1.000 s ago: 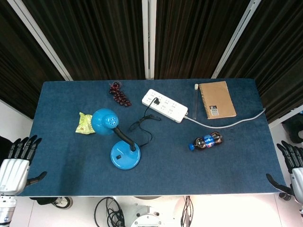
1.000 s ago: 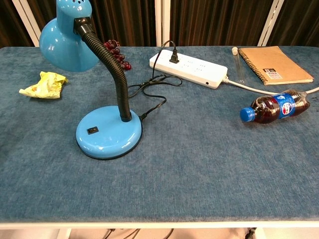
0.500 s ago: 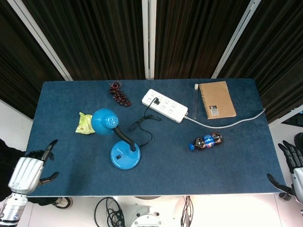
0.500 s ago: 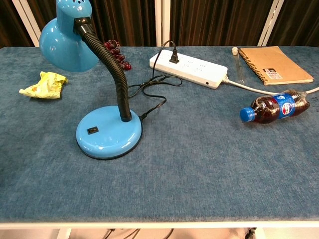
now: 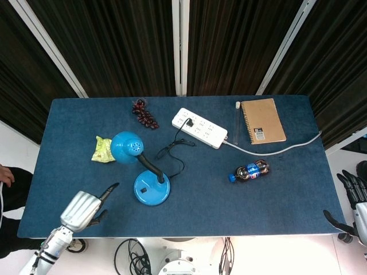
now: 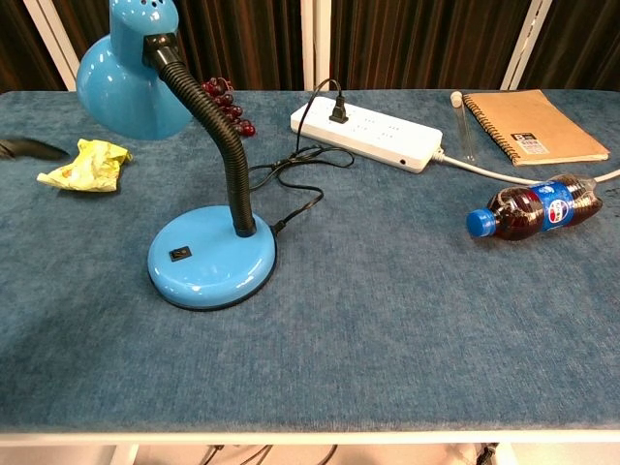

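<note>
My left hand [image 5: 85, 208] hovers over the front left of the blue table [image 5: 241, 200], holding nothing. One finger stretches toward the round base of the blue desk lamp [image 5: 151, 189], a short gap away. In the chest view only a dark fingertip [image 6: 29, 147] shows at the left edge, beside the yellow crumpled wrapper [image 6: 85, 163]. The lamp [image 6: 211, 257] stands upright, its plug in the white power strip [image 5: 199, 127]. My right hand [image 5: 354, 205] hangs off the table's right edge, fingers spread and empty.
A cola bottle [image 5: 250, 171] lies on its side right of centre. A brown spiral notebook [image 5: 262, 120] and a thin glass tube [image 5: 237, 121] lie at the back right. Dark grapes [image 5: 144, 114] lie at the back. The strip's white cable [image 5: 287, 148] runs off the right edge.
My left hand has moved from beyond the table's left edge in over the front left, toward the lamp base. The right hand has barely moved.
</note>
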`<state>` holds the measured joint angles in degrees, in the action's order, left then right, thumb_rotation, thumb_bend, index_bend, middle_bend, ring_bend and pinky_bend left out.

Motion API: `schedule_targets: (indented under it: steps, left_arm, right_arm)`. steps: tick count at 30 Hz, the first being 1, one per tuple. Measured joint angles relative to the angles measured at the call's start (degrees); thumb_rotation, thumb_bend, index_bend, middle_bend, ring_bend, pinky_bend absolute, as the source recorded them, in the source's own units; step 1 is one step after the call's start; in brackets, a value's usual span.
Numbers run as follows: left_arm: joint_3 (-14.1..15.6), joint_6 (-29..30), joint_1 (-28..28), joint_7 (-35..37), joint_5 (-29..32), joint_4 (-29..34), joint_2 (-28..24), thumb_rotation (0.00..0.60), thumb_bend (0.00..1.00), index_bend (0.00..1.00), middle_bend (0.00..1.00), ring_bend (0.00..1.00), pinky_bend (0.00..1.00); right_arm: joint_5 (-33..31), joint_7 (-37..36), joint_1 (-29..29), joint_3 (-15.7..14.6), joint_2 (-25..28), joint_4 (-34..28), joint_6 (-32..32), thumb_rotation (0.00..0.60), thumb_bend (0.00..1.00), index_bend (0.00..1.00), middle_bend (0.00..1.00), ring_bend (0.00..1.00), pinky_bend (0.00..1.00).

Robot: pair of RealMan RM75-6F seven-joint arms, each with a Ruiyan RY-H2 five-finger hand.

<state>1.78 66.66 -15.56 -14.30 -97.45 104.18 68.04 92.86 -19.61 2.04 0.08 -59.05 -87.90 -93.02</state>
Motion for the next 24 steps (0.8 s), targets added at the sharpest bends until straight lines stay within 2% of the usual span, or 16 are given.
schedule_targets:
  steps: [4,8,13,24]
  left_arm:
    - [-0.3,-5.6,-2.9,-4.1,3.5,0.5,2.2,0.6,0.41,0.06,0.82,0.8,0.87]
    - [-0.4,-8.4,-4.5,-8.1,6.9,0.6,4.1,0.6,0.41,0.06,0.82,0.8,0.87]
    - [-0.4,-10.1,-5.8,-11.3,10.4,-0.1,6.2,0.6,0.41,0.06,0.82,0.8,0.86]
    - [-0.1,-12.0,-8.5,-11.8,11.4,-3.0,9.3,0.6,0.41,0.06,0.82,0.8,0.85]
  right_arm:
    - [-0.2,-1.0,0.2,0.1,0.2,0.4,-0.3,0.6,0.18,0.0,0.0,0.0,0.0]
    - [-0.4,-1.7,0.2,0.1,0.0,1.0,-0.1,0.6,0.18,0.0,0.0,0.0,0.0]
    - [-0.6,-2.5,0.1,0.2,-0.2,1.7,0.2,0.6,0.18,0.0,0.0,0.0,0.0]
    - [-1.3,-3.4,0.1,0.4,-0.3,2.2,0.5,0.6,0.18,0.0,0.0,0.0,0.0]
